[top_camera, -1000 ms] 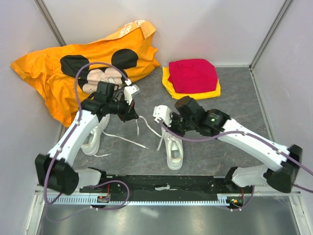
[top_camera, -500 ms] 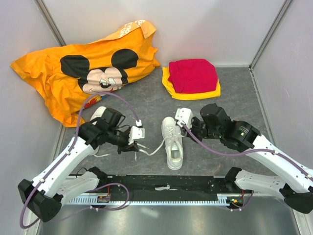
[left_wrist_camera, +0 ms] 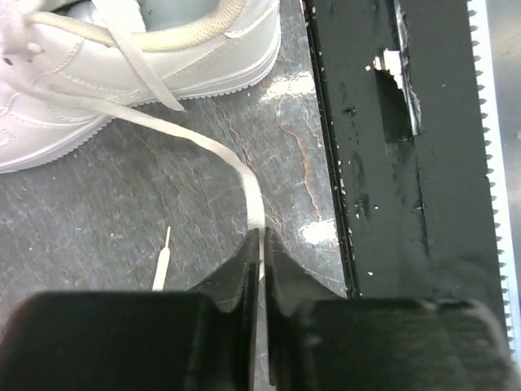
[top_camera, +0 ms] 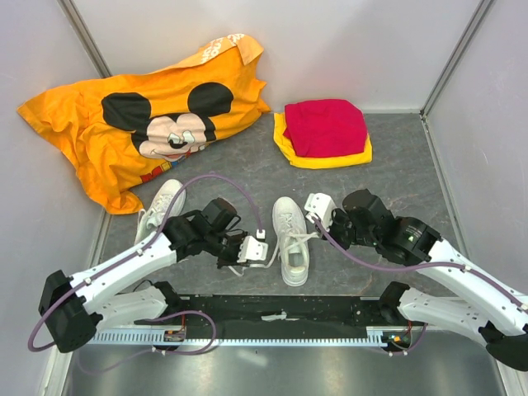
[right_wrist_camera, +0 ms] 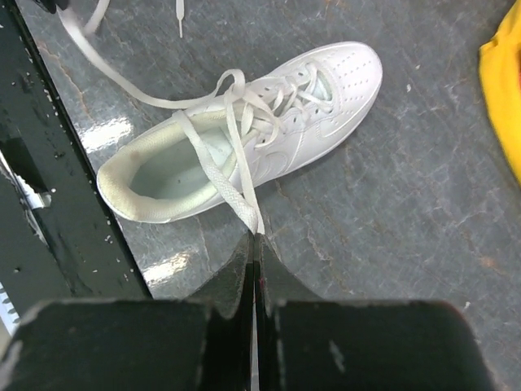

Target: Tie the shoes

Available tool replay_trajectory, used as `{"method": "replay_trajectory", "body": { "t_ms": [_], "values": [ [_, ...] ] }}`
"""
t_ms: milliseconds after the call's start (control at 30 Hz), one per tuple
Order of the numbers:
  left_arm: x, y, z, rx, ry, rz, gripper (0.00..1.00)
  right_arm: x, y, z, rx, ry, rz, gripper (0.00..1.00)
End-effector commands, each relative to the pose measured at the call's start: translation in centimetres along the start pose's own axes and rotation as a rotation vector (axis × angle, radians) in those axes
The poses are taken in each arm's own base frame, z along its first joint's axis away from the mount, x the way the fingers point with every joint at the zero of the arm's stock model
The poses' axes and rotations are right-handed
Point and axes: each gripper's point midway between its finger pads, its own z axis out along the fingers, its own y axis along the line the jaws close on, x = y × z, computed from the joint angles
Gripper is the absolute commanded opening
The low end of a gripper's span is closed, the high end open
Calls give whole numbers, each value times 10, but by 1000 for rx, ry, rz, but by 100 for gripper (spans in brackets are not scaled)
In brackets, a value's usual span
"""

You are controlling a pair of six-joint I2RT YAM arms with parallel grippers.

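Observation:
One white sneaker (top_camera: 293, 242) lies in the middle of the floor, toe away from the arms; it also shows in the right wrist view (right_wrist_camera: 252, 134) and partly in the left wrist view (left_wrist_camera: 130, 73). A second white sneaker (top_camera: 158, 213) lies to its left, partly under the left arm. My left gripper (top_camera: 254, 251) (left_wrist_camera: 261, 240) is shut on one flat white lace (left_wrist_camera: 236, 167) left of the middle shoe, near the black base rail. My right gripper (top_camera: 318, 216) (right_wrist_camera: 256, 240) is shut on the other lace (right_wrist_camera: 232, 183), right of that shoe. This lace runs taut across the shoe's opening.
An orange cartoon-mouse shirt (top_camera: 140, 115) lies at the back left. A folded red cloth on a yellow cloth (top_camera: 324, 132) lies at the back right. The black base rail (top_camera: 280, 309) runs along the near edge. Grey walls stand on three sides.
My left gripper has swung down to the near left of the middle shoe with the lace. My right gripper has moved from the shoe's left to its right, pulling its lace across.

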Motion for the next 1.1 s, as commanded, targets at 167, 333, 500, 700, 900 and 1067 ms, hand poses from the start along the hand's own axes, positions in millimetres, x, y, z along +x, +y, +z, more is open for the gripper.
{"method": "replay_trajectory", "body": {
  "t_ms": [167,333,500,700,900,1067],
  "values": [
    [-71,50,-40,-240,-258,1,64,-36,17,2,-96,-165,79,0],
    [-111,64,-48,-284,-436,-8,73,-54,16,3,-103,-217,110,0],
    [-131,82,-35,-284,-518,32,72,-56,16,8,-109,-229,146,0],
    [-160,96,-25,-286,-609,62,63,-61,16,11,-116,-244,195,0],
    [-165,88,-1,-251,-616,88,55,-63,2,16,-56,-250,269,0],
    [-164,84,14,-211,-625,54,43,-69,5,17,-81,-274,327,0]
  ]
}}
